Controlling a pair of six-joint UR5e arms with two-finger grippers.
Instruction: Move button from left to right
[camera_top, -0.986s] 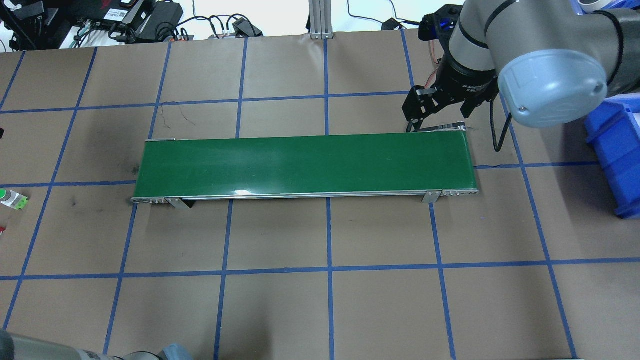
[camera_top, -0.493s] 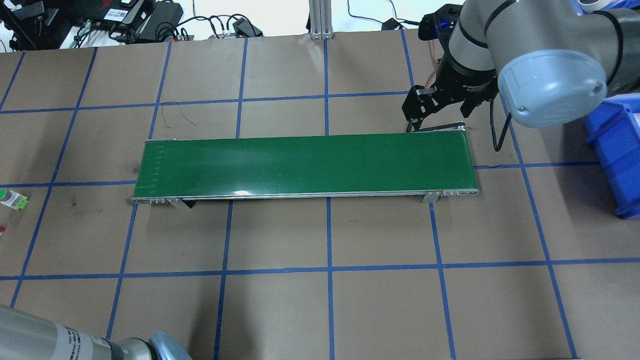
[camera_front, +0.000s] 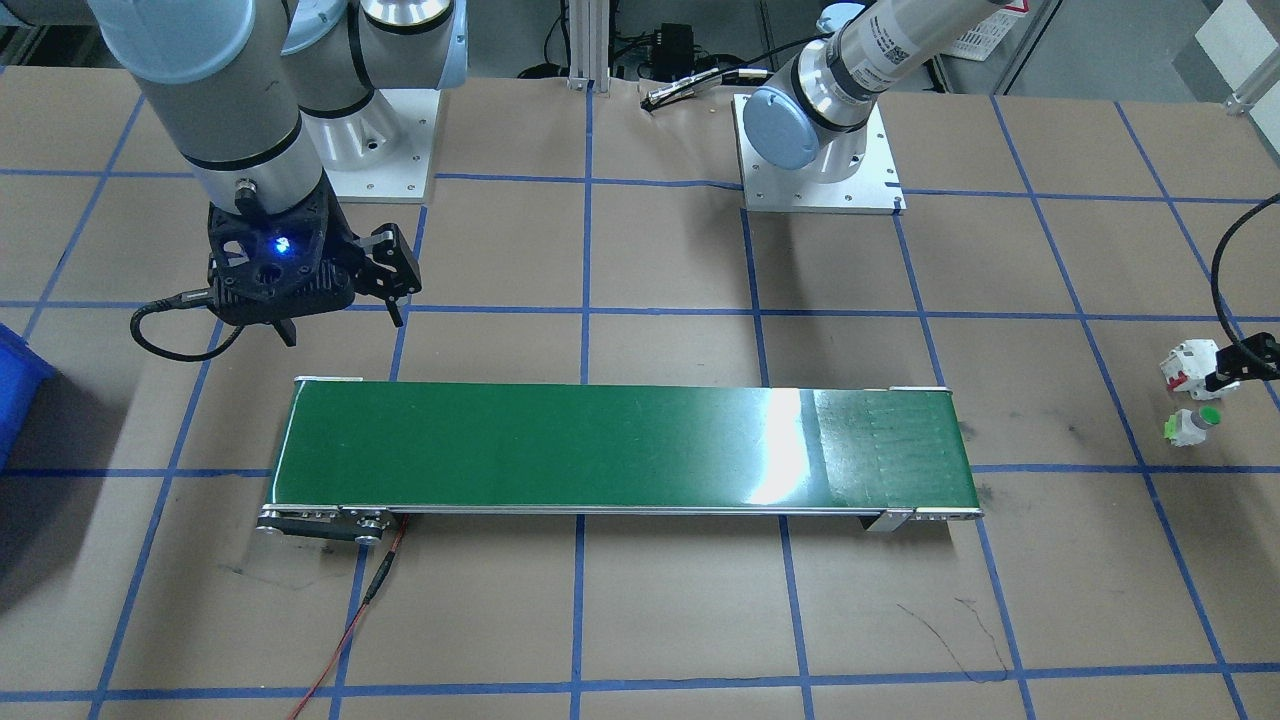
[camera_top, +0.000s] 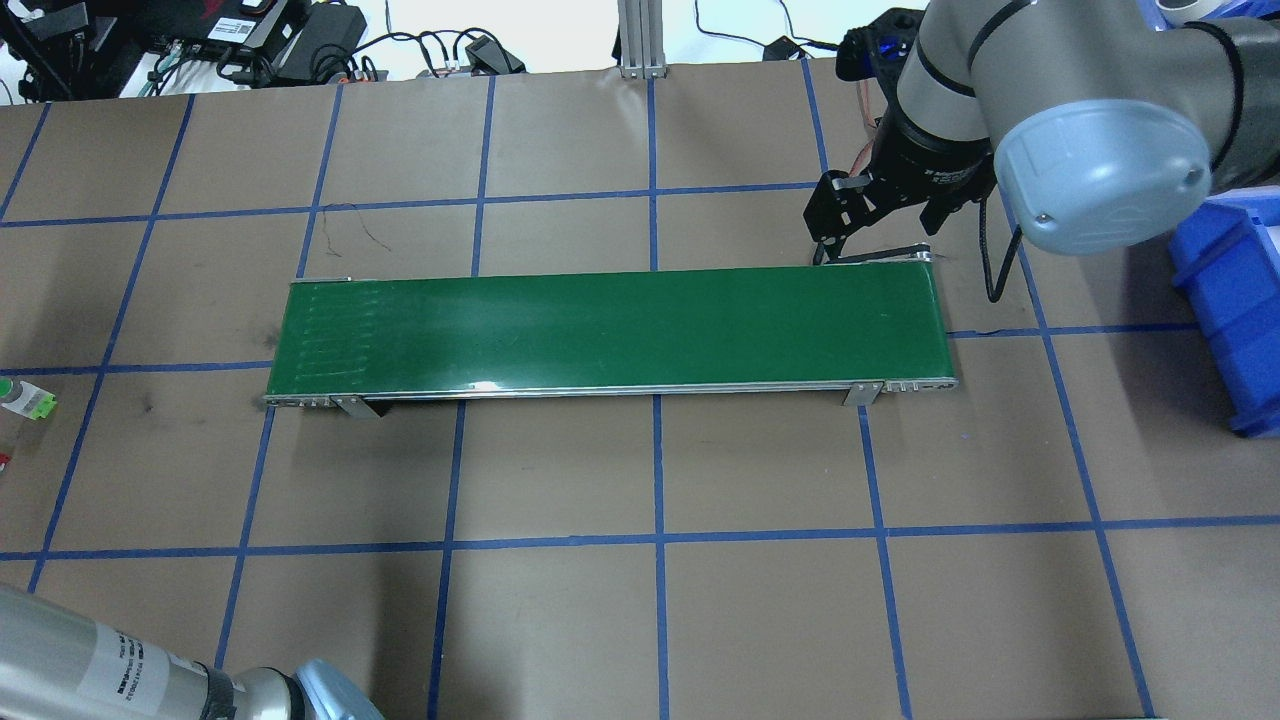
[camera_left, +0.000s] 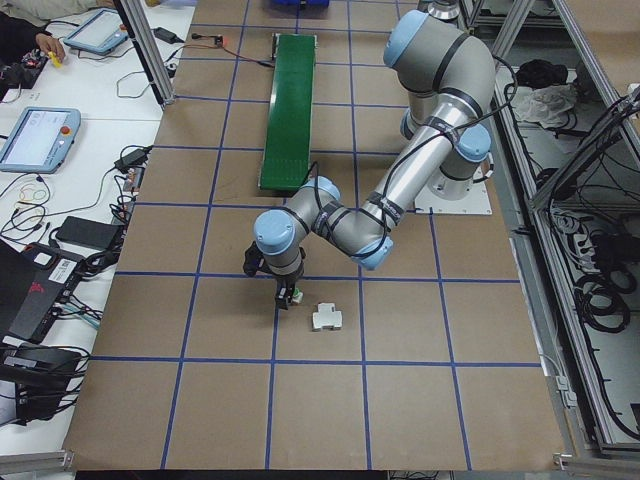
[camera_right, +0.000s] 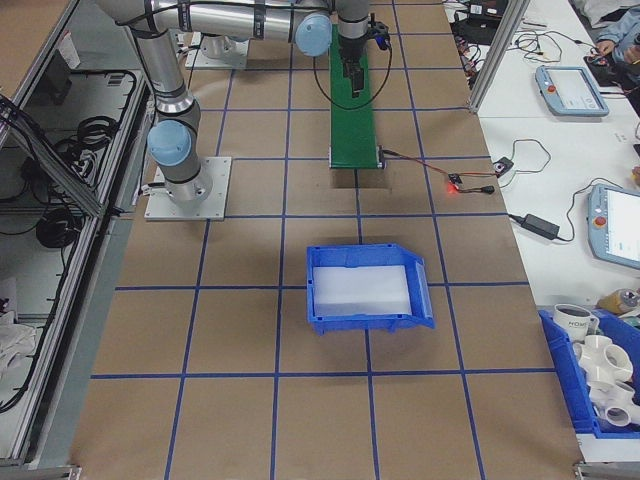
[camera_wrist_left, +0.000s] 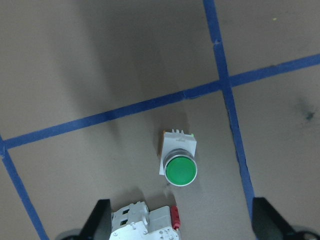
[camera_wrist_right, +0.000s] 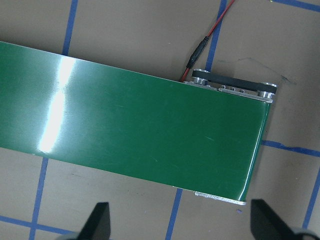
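The button (camera_wrist_left: 180, 167), a round green cap on a white body, lies on the brown paper near a blue tape cross; it also shows at the table's left end (camera_front: 1195, 425) (camera_top: 25, 398). My left gripper (camera_wrist_left: 182, 235) hangs over it, open wide, with its fingers (camera_wrist_left: 100, 222) apart from the button on either side of the view's bottom. My right gripper (camera_front: 340, 322) (camera_top: 870, 245) is open and holds nothing, hovering beside the right end of the green conveyor belt (camera_top: 610, 330).
A white breaker with red parts (camera_wrist_left: 142, 225) (camera_front: 1185, 365) lies right beside the button. A blue bin (camera_right: 365, 288) (camera_top: 1235, 300) sits on the table beyond the belt's right end. A red wire (camera_front: 350, 620) runs from the belt's right end.
My left arm's link has come further into the overhead view's bottom left corner. Faint marks on the belt's left end have spread to the right. The right gripper has not moved.
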